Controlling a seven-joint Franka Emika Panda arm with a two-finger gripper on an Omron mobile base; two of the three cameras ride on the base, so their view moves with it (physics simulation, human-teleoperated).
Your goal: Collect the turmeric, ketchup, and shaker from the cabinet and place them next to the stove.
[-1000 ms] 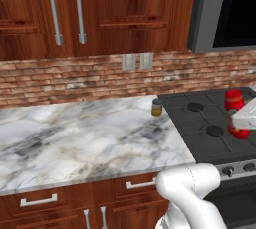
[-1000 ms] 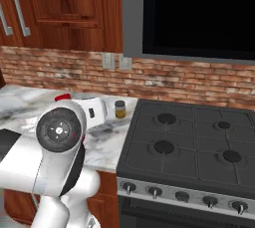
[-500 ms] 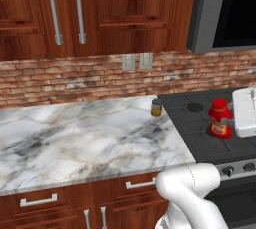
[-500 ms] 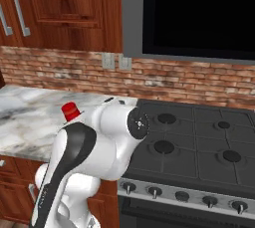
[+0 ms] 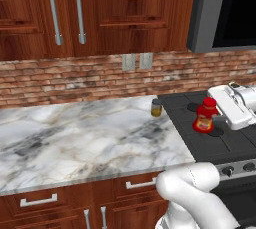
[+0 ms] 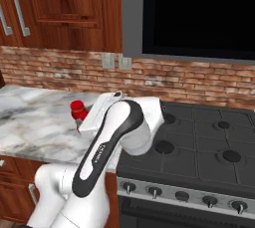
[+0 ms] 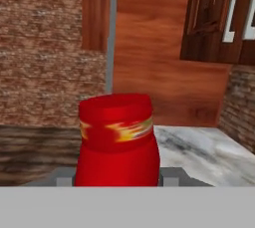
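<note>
My gripper (image 5: 213, 118) is shut on the ketchup (image 5: 204, 117), a small red bottle with a yellowish label, held upright near the left edge of the black stove (image 5: 235, 145). In the hand view the ketchup (image 7: 117, 142) stands between my two fingertips (image 7: 64, 177). From the right base view only its red cap (image 6: 77, 108), neck and shoulder peek out beside my hand. The turmeric (image 5: 156, 108) jar stands on the marble counter (image 5: 85, 138) right beside the stove's back left corner. The reddish-brown cabinet (image 7: 154, 48) with its grey bar handle lies ahead in the hand view. The shaker is out of view.
Wall cupboards (image 5: 100, 13) with paired handles hang above the counter. A microwave (image 6: 199, 13) sits over the stove (image 6: 199, 142). Two outlets (image 5: 137, 61) are set in the brick backsplash. My arm's elbow (image 6: 124, 127) bulks over the counter's front edge, with drawers (image 5: 35, 202) below.
My gripper has carried the ketchup leftward over the stove toward the counter, and the arm has swung with it. The turmeric has not moved.
</note>
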